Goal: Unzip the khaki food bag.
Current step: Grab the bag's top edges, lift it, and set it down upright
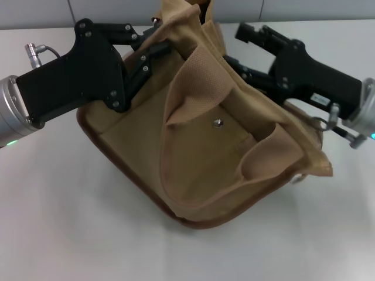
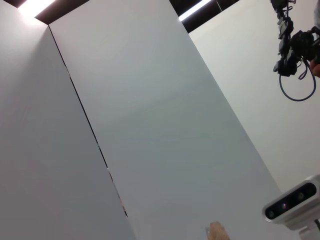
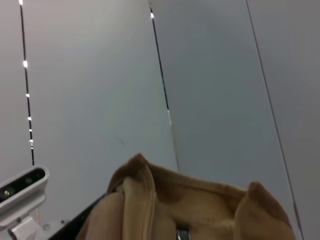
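Note:
The khaki food bag (image 1: 199, 146) hangs tilted above the white table, its front pocket with a silver snap (image 1: 217, 123) facing me and a webbing handle (image 1: 196, 76) flopped over the front. My left gripper (image 1: 159, 45) is at the bag's top left edge, shut on the fabric. My right gripper (image 1: 237, 65) reaches in at the top right edge, its upper fingertip in plain view. The right wrist view shows the bag's top (image 3: 200, 205) with a small metal piece (image 3: 182, 233). The left wrist view shows only a tan scrap (image 2: 218, 232) of the bag, at the bottom edge, below wall panels.
The white table (image 1: 58, 222) lies bare in front of and beside the bag. Grey wall panels (image 1: 111, 12) stand behind it. A metal ring (image 1: 297, 177) hangs at the bag's right side. The wrist views look up at wall panels and my head camera (image 2: 292, 200).

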`<state>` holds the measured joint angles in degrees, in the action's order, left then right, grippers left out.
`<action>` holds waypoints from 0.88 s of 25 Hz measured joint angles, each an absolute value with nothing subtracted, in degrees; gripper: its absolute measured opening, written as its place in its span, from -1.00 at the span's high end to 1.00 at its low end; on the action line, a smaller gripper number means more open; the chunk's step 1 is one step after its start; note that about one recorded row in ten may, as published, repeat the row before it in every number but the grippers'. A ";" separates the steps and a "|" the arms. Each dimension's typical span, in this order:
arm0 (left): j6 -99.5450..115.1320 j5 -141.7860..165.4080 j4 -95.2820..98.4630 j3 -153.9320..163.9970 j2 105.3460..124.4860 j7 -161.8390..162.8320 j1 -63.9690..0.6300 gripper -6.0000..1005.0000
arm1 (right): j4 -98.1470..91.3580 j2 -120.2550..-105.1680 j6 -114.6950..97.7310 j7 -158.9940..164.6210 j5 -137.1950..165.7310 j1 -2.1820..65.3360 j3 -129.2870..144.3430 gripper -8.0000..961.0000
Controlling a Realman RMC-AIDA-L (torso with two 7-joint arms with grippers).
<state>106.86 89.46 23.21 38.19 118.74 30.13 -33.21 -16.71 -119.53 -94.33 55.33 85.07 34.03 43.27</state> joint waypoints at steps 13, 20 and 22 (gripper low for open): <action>107.09 89.30 23.20 38.92 118.82 29.28 -33.68 0.82 | -13.67 -119.80 -95.51 48.90 72.90 35.72 44.47 -0.75; 107.15 89.30 23.20 38.95 118.77 29.16 -33.67 0.82 | -12.39 -119.89 -89.71 48.11 72.98 39.64 50.56 -0.75; 107.16 89.30 23.20 38.95 118.76 28.89 -33.66 0.82 | -12.38 -119.92 -88.80 48.16 72.98 39.98 52.63 -0.75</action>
